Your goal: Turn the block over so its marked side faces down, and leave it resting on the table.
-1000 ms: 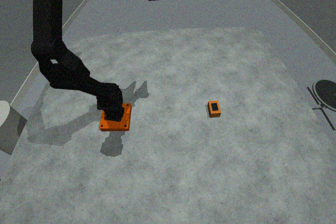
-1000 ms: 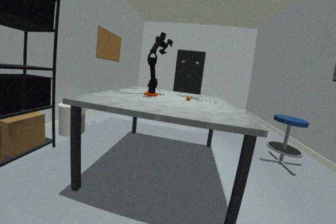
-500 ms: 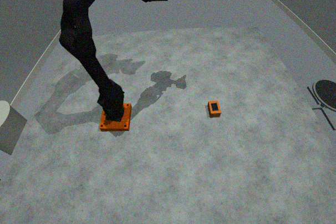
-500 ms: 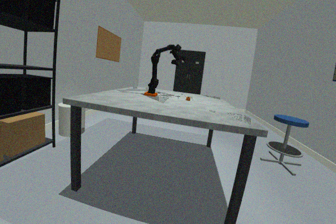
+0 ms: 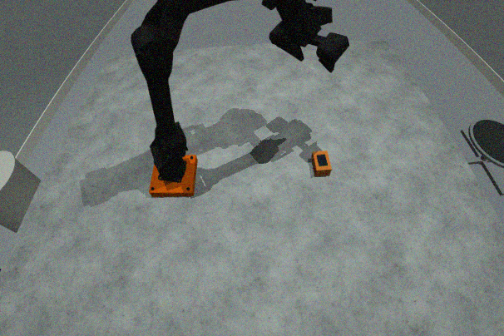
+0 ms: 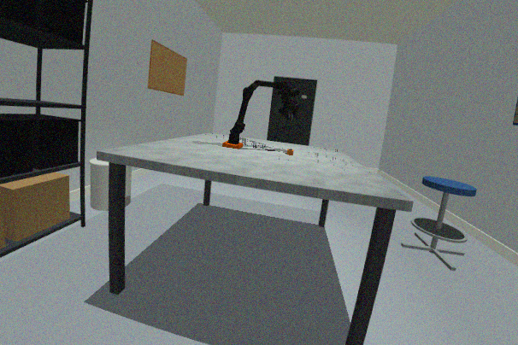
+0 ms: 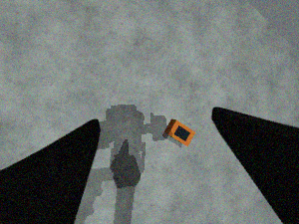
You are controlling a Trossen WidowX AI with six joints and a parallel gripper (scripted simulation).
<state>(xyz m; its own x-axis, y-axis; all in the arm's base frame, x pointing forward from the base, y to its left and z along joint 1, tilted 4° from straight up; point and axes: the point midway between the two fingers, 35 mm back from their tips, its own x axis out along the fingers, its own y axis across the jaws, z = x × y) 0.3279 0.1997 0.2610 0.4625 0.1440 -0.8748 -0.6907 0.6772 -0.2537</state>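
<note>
The small orange block (image 5: 322,172) (image 6: 290,152) (image 7: 170,127) rests on the grey table (image 5: 294,269) (image 6: 255,181). Its dark square mark (image 5: 322,160) (image 7: 182,132) is on the top face, facing up. My gripper (image 5: 316,64) (image 6: 291,117) (image 7: 156,117) is open and empty, high above the table, with its fingers pointing down. In the wrist view the block shows between the two fingers, right of the middle and far below them, turned at an angle. The block's underside is hidden.
The arm's orange base plate (image 5: 189,180) (image 6: 226,144) stands left of the block in the top view. The arm's shadow reaches close to the block's left side. A blue stool (image 6: 449,185) stands on the floor beyond the table's right edge.
</note>
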